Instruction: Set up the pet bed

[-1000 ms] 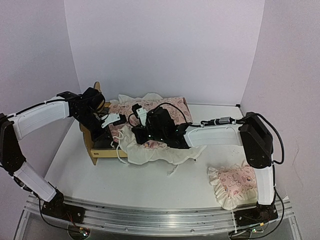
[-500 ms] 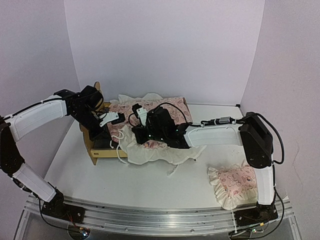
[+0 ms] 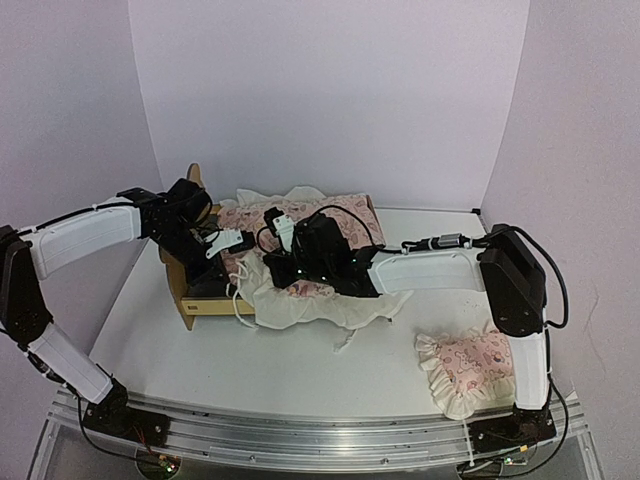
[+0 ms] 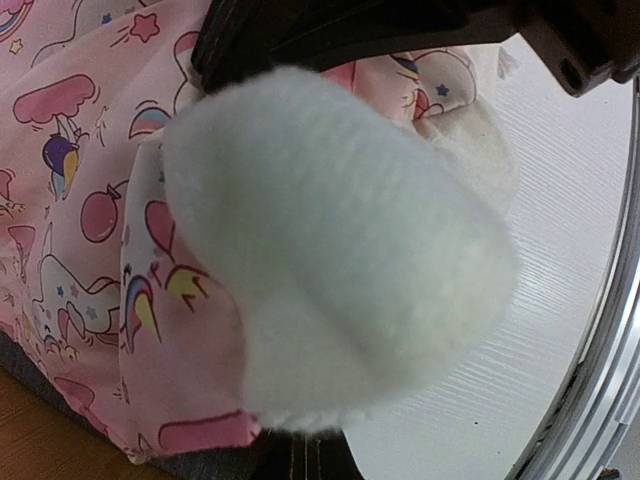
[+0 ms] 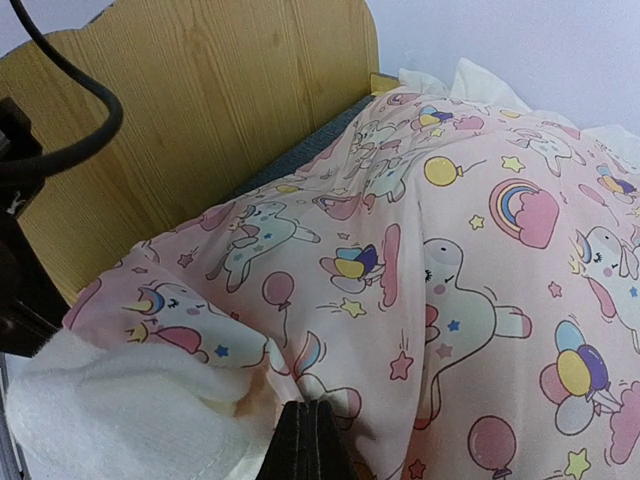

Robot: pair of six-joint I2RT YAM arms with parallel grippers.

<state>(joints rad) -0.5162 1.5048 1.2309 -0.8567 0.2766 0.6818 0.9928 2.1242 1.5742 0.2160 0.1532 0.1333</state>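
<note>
Pet bed (image 3: pixel 181 285): upright at left rear of tabletop (image 3: pixel 250 365). Long axis across the tabletop, left to right, right end angled slightly rearward. Headboard at left end, foot end pointing right.

Cushion (image 3: pixel 335 212): partly in the bed, pink print over the rear part, white ruffle spilling over the near rail onto the tabletop.

Left end effector (image 4: pixel 300 455): closed tight on the cushion's edge near the headboard, white ruffle bunched over the fingers.

Right end effector (image 5: pixel 310 440): closed tight, pinching the cushion's printed fabric, folds converging at the tips. Headboard just beyond in the wrist view.

Pillow (image 3: pixel 465 365): flat on the tabletop at near right, well apart from the bed, beside the right arm's upright link.
</note>
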